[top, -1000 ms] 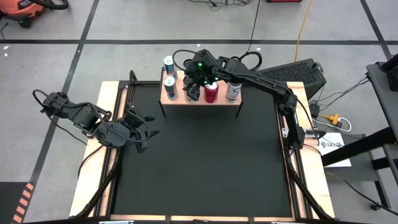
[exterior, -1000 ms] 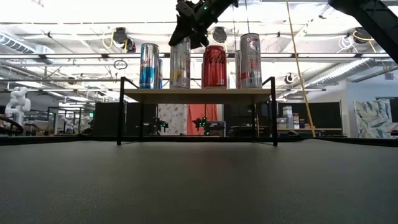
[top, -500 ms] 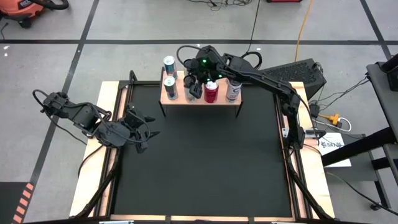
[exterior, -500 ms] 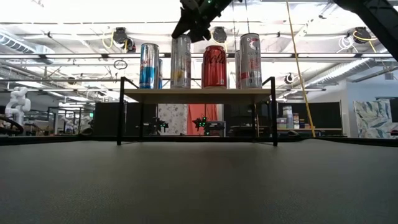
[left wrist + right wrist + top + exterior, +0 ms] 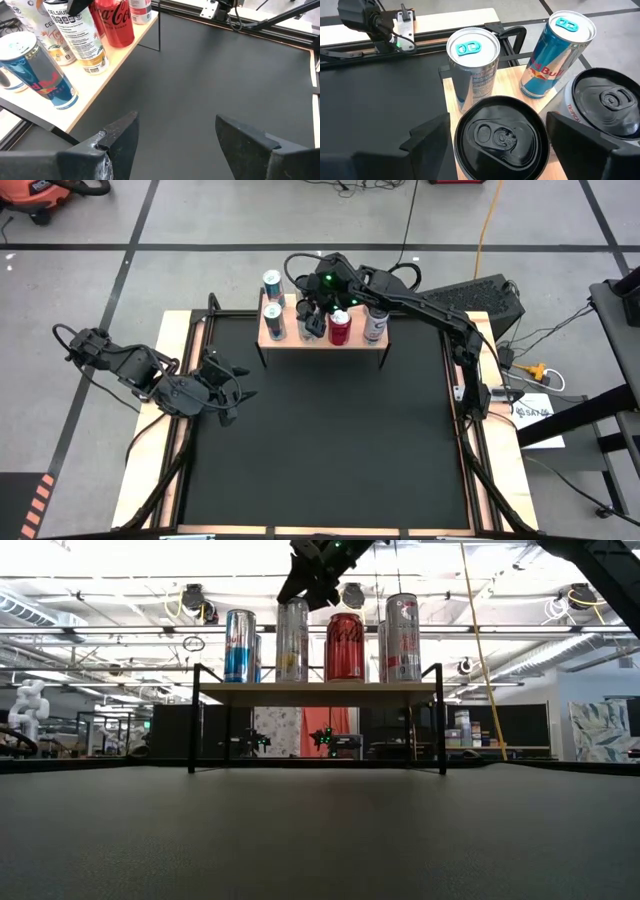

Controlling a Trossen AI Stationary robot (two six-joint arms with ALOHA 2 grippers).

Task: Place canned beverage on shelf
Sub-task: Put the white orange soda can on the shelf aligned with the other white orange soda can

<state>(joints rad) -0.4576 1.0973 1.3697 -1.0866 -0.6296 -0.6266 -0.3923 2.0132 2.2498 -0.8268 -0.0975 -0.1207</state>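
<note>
The shelf [image 5: 320, 693] stands at the table's far edge, a light-wood board on thin black legs. Several cans stand upright on it: a blue one [image 5: 239, 645], a tall silver black-topped can [image 5: 291, 640], a red one [image 5: 345, 646] and a white one [image 5: 403, 637]. My right gripper [image 5: 495, 130] hovers open just above the silver can's black top [image 5: 500, 135], one finger to each side, touching nothing. At the table's left edge my left gripper [image 5: 175, 135] waits open over the black mat.
Behind the front row stand a silver can with a blue tab [image 5: 472, 65] and a second black-topped can [image 5: 605, 105]. The black mat [image 5: 330, 440] stretches from the shelf to the near edge. Wooden strips [image 5: 495, 440] border the table.
My right gripper has risen a little, from around the tall silver can's upper end to just above its top. The can stays upright on the shelf where it was.
</note>
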